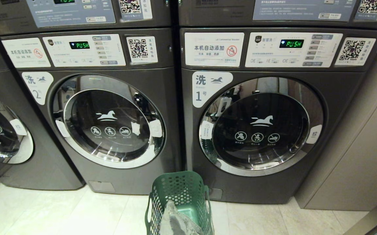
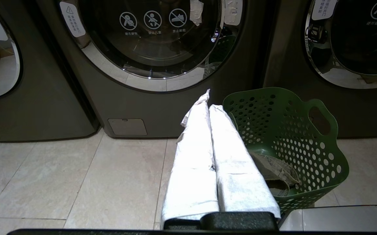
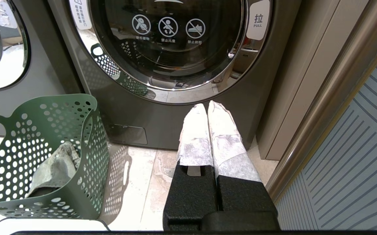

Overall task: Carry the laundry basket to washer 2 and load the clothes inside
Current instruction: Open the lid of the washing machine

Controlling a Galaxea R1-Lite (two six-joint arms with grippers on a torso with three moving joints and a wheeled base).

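Head view, left to right: at 9 o'clock, a partly cut-off washer [image 1: 2, 130] with its round door shut. Next, at about 10 o'clock, washer 2 [image 1: 107, 120], dark grey, chrome-rimmed door shut, display reading PUSH. At 2 o'clock, the washer labelled 1 [image 1: 260, 125], door also shut. At 6 o'clock on the pale tiled floor [image 1: 61, 212], the green laundry basket [image 1: 178, 192] stands just in front of the seam between washers 2 and 1, with the grey-green clothes [image 1: 177, 222] crumpled inside. At 4 o'clock, a beige wall panel [image 1: 361, 156]. Left gripper [image 2: 208, 98], white-wrapped fingers pressed together, empty, hangs low just left of the basket, pointing toward washer 2. Right gripper [image 3: 204, 107], likewise pressed together and empty, hangs right of the basket, facing washer 1.
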